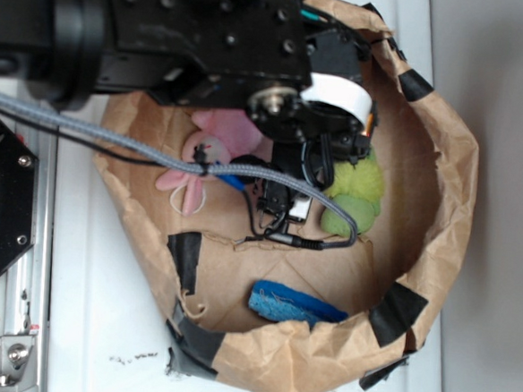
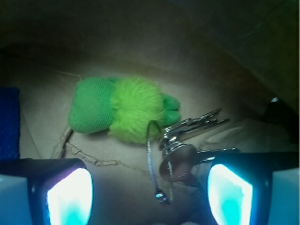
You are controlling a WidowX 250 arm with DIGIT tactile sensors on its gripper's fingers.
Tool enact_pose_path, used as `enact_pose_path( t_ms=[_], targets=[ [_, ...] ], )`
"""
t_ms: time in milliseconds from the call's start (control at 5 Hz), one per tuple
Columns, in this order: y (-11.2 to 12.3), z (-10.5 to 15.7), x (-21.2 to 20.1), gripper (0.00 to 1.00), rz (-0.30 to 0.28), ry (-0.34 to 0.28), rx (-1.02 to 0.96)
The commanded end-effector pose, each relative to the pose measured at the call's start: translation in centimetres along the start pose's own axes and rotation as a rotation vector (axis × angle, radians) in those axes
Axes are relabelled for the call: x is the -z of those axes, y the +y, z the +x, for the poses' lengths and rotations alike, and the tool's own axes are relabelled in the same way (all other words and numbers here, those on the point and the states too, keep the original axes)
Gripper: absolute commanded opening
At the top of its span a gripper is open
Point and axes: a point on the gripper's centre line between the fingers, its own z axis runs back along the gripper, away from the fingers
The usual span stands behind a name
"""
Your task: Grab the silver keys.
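The gripper (image 2: 150,187) hangs wide apart, gripping nothing — the silver keys (image 2: 187,140) seemingly just beside its right finger (image 2: 229,194).

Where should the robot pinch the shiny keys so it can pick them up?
Probably at the thick round bunch where the silver keys meet their ring, coming straight down from above. That part lies between the open gripper fingers, nearer the right one, while the thin key tips fan away from the green plush toy, which touches them.
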Motion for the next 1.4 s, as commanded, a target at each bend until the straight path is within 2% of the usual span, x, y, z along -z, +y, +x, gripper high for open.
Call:
enact_pose_path(
  t_ms=[0,200,800,1200],
  targets=[
    [0.80,0.54,2.48,1.00,0.060,0.000,0.009],
    [0.88,0.58,2.15,0.00,0.038,-0.018,-0.003],
    [0.79,0.66,2.40,0.00,0.070,-0.026,0.002],
    [0.84,0.68,2.05,0.00,0.068,-0.027,0.006]
  ],
)
